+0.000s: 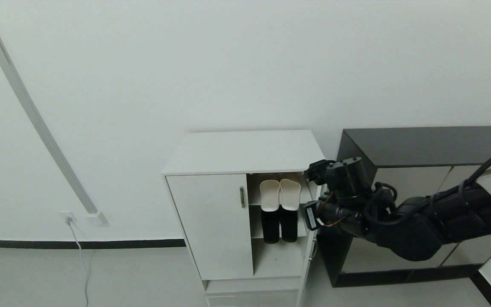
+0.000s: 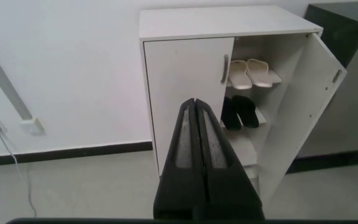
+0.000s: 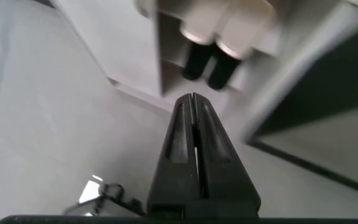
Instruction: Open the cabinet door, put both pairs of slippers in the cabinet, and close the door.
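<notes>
White slippers (image 1: 280,194) and black slippers (image 1: 279,225) sit shelved, so the right gripper (image 3: 193,99), clenched empty, hangs beside the open door (image 2: 309,106), likely to push it shut.

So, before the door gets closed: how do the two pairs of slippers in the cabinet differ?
Colour: the cream slippers are pale, the black slippers dark. Place: the cream slippers sit on the upper shelf, the black slippers one shelf below. Both pairs lie side by side.

upper slippers (image 1: 280,194) above lower slippers (image 1: 279,226) | both inside cabinet (image 1: 245,151) | sideboard (image 1: 424,145) right of cabinet
</notes>
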You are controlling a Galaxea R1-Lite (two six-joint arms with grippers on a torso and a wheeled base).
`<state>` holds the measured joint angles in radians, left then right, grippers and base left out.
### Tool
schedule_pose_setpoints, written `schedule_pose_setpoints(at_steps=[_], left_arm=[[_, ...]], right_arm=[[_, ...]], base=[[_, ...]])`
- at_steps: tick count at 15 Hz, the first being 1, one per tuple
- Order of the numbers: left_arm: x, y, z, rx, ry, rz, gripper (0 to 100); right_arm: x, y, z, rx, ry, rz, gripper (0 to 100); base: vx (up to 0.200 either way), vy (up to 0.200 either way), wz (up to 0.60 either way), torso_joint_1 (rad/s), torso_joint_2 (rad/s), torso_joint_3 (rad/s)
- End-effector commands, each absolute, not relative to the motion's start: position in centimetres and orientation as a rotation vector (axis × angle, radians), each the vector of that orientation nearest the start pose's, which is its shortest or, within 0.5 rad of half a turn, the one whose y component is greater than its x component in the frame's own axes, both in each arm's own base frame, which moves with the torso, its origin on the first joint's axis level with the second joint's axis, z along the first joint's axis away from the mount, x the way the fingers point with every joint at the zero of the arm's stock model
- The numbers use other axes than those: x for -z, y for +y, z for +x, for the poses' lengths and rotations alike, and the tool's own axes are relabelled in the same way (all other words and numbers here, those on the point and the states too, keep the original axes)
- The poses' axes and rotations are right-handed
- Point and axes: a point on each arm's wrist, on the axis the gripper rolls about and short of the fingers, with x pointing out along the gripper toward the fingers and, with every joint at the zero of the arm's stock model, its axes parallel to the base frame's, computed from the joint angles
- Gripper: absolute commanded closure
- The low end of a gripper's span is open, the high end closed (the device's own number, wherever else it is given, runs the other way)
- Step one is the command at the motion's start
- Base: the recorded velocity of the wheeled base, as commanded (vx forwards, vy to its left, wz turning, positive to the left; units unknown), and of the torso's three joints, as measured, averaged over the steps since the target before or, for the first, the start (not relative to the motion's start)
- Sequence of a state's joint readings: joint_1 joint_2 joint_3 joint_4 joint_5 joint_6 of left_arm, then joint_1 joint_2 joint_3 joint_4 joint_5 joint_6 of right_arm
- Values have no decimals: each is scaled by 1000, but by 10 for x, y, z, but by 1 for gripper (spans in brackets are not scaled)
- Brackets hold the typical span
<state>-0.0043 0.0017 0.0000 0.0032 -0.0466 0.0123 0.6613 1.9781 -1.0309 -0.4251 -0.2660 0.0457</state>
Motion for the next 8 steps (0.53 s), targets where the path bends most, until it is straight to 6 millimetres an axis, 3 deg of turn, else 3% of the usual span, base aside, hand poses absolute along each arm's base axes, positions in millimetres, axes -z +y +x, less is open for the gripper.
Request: schedule_pose_setpoints(at_steps=[1, 3, 8], left_arm=[[-75, -1, -23, 51, 4, 12, 100], [-75, -1, -23, 51, 4, 11, 100], [-75, -1, -23, 51, 4, 8, 100]], right_arm=[[-128, 199, 284, -345, 503, -210, 100], [-112, 185, 276, -327, 566, -239, 100], [-83, 184, 277, -324, 646, -267, 100]], base=[[200, 0, 0, -12, -2, 2], [200, 0, 0, 5, 0, 7], [0, 0, 0, 0, 0, 0]])
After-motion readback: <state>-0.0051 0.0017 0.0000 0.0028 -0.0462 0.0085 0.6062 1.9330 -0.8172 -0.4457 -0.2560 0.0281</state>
